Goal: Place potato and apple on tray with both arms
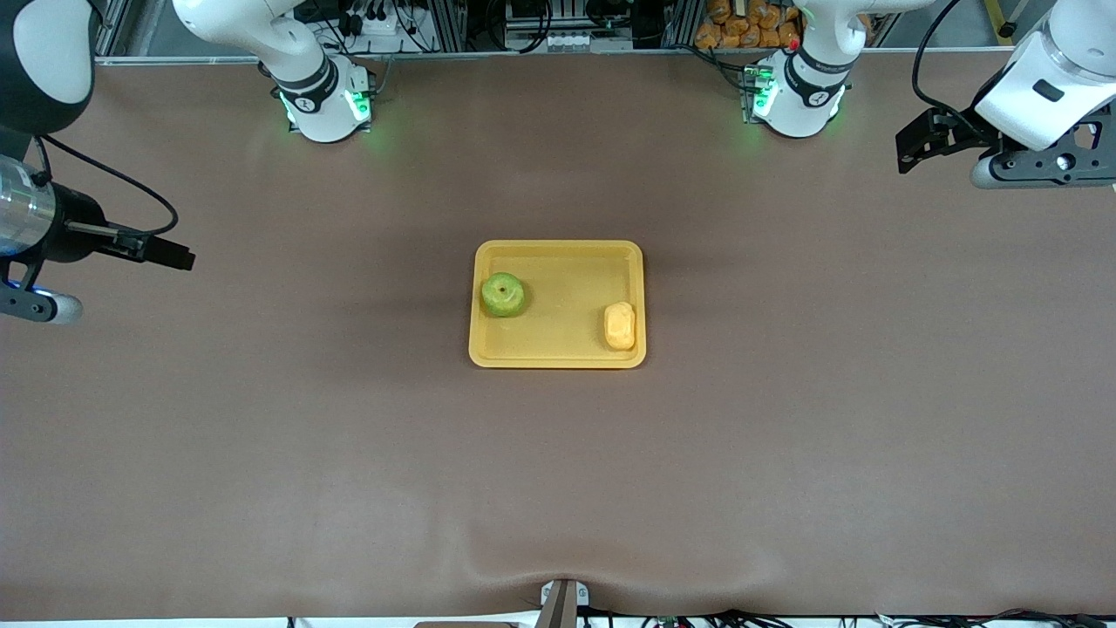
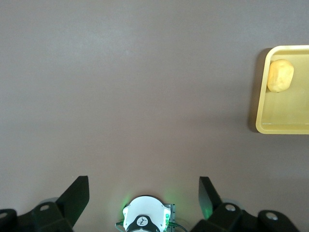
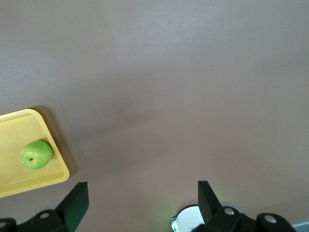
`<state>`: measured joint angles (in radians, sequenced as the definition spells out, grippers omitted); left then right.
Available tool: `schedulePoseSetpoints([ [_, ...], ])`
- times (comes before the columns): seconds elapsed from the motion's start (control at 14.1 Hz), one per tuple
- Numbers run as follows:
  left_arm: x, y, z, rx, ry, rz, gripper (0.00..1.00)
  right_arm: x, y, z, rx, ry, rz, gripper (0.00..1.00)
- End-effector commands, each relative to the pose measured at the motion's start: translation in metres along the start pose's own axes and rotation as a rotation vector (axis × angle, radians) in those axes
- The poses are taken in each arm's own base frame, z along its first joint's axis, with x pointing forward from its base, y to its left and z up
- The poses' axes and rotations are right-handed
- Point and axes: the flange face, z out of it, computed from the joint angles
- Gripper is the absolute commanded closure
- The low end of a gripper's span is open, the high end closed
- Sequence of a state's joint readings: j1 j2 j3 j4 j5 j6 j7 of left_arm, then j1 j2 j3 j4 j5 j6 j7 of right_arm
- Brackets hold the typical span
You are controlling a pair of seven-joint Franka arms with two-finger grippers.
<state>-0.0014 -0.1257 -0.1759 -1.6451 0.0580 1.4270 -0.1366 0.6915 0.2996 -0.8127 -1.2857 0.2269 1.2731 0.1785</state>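
The yellow-orange tray [image 1: 558, 247] lies at the middle of the table. The green apple [image 1: 503, 294] sits in it at the right arm's end. The pale yellow potato [image 1: 620, 325] sits in it at the left arm's end, nearer the front camera than the apple. My left gripper [image 1: 911, 153] is open and empty, high over the left arm's end of the table. My right gripper [image 1: 179, 257] is open and empty, high over the right arm's end. The left wrist view shows the open left gripper [image 2: 143, 180], the potato [image 2: 280, 75] and the tray [image 2: 270, 126]. The right wrist view shows the open right gripper [image 3: 141, 183], the apple [image 3: 36, 154] and the tray [image 3: 14, 135].
The brown table cover [image 1: 558, 480] spreads round the tray. The right arm's base [image 1: 323, 105] and the left arm's base [image 1: 798, 96] stand at the table's edge farthest from the front camera. A small metal bracket [image 1: 562, 602] sits at the edge nearest it.
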Motion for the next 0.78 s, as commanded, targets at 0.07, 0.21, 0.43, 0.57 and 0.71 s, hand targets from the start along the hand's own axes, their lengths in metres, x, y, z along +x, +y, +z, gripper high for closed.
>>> schedulePoseSetpoints([
  [0.07,-0.007,-0.003,-0.002,-0.012,0.001,0.006,0.0,-0.021,0.019,-0.025,0.036,0.016,-0.021,0.0],
  [0.21,-0.007,-0.003,-0.003,-0.012,0.002,0.006,0.0,-0.021,0.022,-0.028,0.025,0.03,-0.016,0.0],
  [0.43,-0.007,-0.004,-0.004,-0.013,0.005,0.005,0.0,-0.018,0.032,-0.03,0.043,0.037,-0.046,0.0],
  [0.57,-0.008,-0.004,-0.005,-0.013,0.007,0.006,0.0,-0.019,0.029,-0.029,0.022,0.041,-0.143,0.0],
  [0.71,-0.008,-0.004,-0.005,-0.013,0.007,0.005,0.0,-0.018,0.041,-0.031,0.027,0.044,-0.138,0.0],
])
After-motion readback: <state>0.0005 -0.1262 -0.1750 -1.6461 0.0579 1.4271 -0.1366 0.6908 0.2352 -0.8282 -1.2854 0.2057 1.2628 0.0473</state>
